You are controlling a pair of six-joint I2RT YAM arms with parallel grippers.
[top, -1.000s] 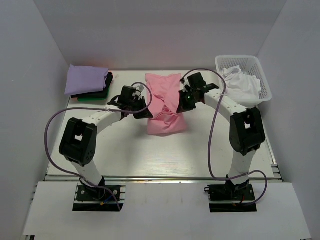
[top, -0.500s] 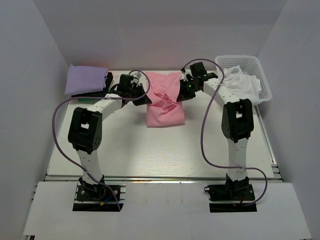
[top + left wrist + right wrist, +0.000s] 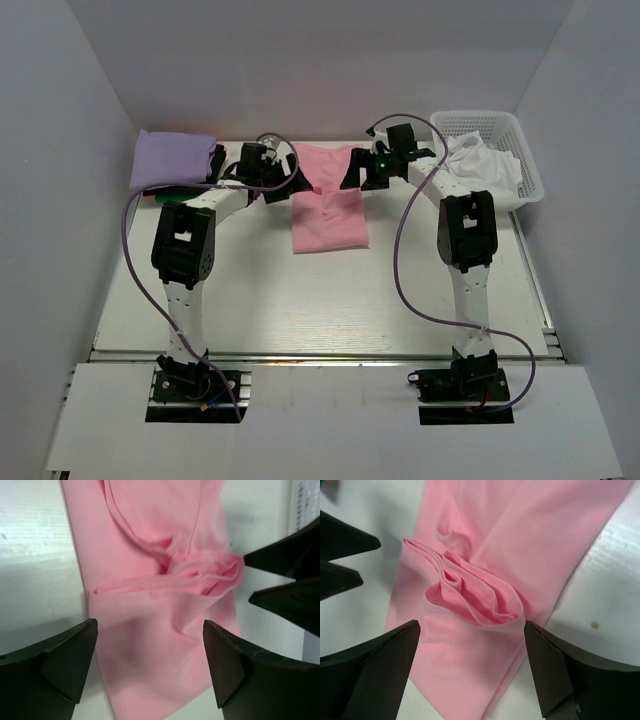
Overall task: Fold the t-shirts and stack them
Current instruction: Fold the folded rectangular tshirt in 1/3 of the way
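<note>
A pink t-shirt (image 3: pixel 330 215) lies folded in a long strip at the back middle of the table, with a bunched fold (image 3: pixel 470 597) across its middle. My left gripper (image 3: pixel 288 186) hovers over its left edge, open with nothing between the fingers; the left wrist view shows pink cloth (image 3: pixel 150 545) below the gripper (image 3: pixel 150 630). My right gripper (image 3: pixel 354 178) is open above the shirt's right side, and its wrist view shows the gripper (image 3: pixel 471 627) empty. A lavender t-shirt (image 3: pixel 173 158) tops a stack with a black one (image 3: pixel 217 159) and a green one (image 3: pixel 180 196) at the back left.
A white lattice basket (image 3: pixel 525 160) holding white cloth (image 3: pixel 485 170) stands at the back right. Grey walls enclose the table on three sides. The two grippers face each other closely over the pink shirt; the right one's fingers (image 3: pixel 285 580) show in the left wrist view.
Both grippers carried the pink cloth's near part toward the back, folding it over, then opened and let go. The shirt now lies flatter and shorter.
</note>
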